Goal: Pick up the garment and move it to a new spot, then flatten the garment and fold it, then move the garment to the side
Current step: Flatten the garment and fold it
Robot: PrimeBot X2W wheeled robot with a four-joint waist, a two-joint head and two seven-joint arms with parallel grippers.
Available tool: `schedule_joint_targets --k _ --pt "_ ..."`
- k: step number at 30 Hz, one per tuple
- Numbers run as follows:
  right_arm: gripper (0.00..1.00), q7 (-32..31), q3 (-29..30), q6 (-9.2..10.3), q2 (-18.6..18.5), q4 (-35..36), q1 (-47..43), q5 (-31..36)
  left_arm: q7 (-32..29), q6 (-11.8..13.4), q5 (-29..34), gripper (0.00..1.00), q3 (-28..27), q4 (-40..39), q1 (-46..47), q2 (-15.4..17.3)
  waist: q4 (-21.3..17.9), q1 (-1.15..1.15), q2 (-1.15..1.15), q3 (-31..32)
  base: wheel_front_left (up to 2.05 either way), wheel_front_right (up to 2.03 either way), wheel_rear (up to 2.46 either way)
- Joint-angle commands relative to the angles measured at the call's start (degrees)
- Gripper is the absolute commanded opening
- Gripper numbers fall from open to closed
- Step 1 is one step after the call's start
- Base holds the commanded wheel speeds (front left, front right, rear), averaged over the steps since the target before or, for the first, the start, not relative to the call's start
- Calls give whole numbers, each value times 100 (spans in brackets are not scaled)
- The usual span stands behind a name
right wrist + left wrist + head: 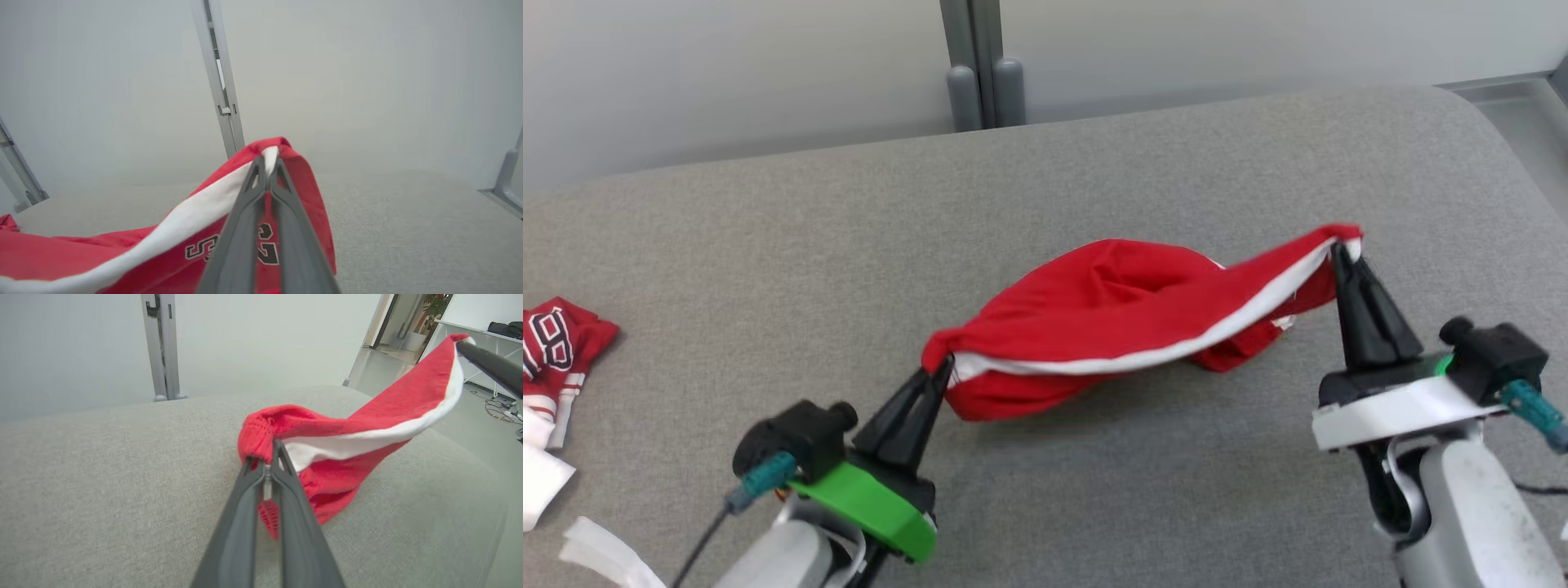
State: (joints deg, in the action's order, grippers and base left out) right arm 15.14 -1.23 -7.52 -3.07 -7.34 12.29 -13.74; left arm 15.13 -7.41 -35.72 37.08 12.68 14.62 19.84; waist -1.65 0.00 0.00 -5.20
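The garment (1111, 314) is red with a white band and hangs stretched between my two grippers above the grey table (1045, 180). My left gripper (941, 365) is shut on its near left end, and the pinch shows close up in the left wrist view (267, 455) with red cloth (327, 482) bunched beyond the tips. My right gripper (1342, 249) is shut on the raised right end. In the right wrist view the tips (267, 163) clamp the white band, and the garment (171, 249) carries dark numerals below. The middle sags toward the table.
A second red and white garment (556, 343) with a numeral lies at the table's left edge, with white cloth (539, 474) below it. A grey post (980, 65) stands behind the table's far edge. The table's right corner rounds off near my right arm.
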Motion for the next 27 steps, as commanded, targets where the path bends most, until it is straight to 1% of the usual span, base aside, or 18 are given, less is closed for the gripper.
schedule_joint_targets --k 1,5,8,10,11,13,15,19,20,22,25,27 --pt "0 1 27 6 -92 173 182 -88 3 -10 -120 0 -26 -187 244 155 4 0 0 66 0 0 0" --pt "0 1 35 6 -432 653 801 -244 3 -10 -279 0 -34 -778 1026 725 13 0 0 182 0 0 0" --pt "0 1 -50 6 -734 791 1266 -347 2 -10 -434 0 -30 -1039 1620 1076 20 0 0 228 0 0 0" --pt "0 1 -138 6 -933 770 1656 -392 1 -9 -729 0 -62 -1109 2005 1247 17 0 0 235 0 0 0" --pt "0 1 -200 6 -1032 693 1847 -402 -23 -9 -822 0 -57 -1091 2214 1373 12 0 0 239 0 0 0" --pt "0 1 -346 6 -1167 519 2254 -439 -85 -3 -1018 0 -12 -1016 2568 1510 1 0 0 189 0 0 0" --pt "0 1 -531 6 -1298 279 2687 -389 -152 -3 -1049 0 109 -922 2928 1647 -13 0 0 62 0 0 0" --pt "0 -2 -828 6 -1374 -248 3535 -279 -228 -1 -1348 0 288 -681 3549 1698 -11 0 0 -328 0 0 0" --pt "0 -2 -881 6 -1356 -362 3740 -251 -225 1 -1424 0 298 -605 3692 1688 -14 0 0 -437 0 0 0" --pt "0 -2 -946 6 -1275 -606 4185 -173 -196 1 -1459 0 379 -477 4054 1766 -35 0 0 -696 0 0 0" --pt "0 -1 -972 6 -1168 -964 4822 9 -148 1 -1685 0 410 -140 4554 1755 -51 0 0 -1099 0 0 0" --pt "0 -1 -885 6 -1086 -1157 5230 122 -102 1 -1735 0 466 89 4907 1770 -64 0 0 -1332 0 0 0"
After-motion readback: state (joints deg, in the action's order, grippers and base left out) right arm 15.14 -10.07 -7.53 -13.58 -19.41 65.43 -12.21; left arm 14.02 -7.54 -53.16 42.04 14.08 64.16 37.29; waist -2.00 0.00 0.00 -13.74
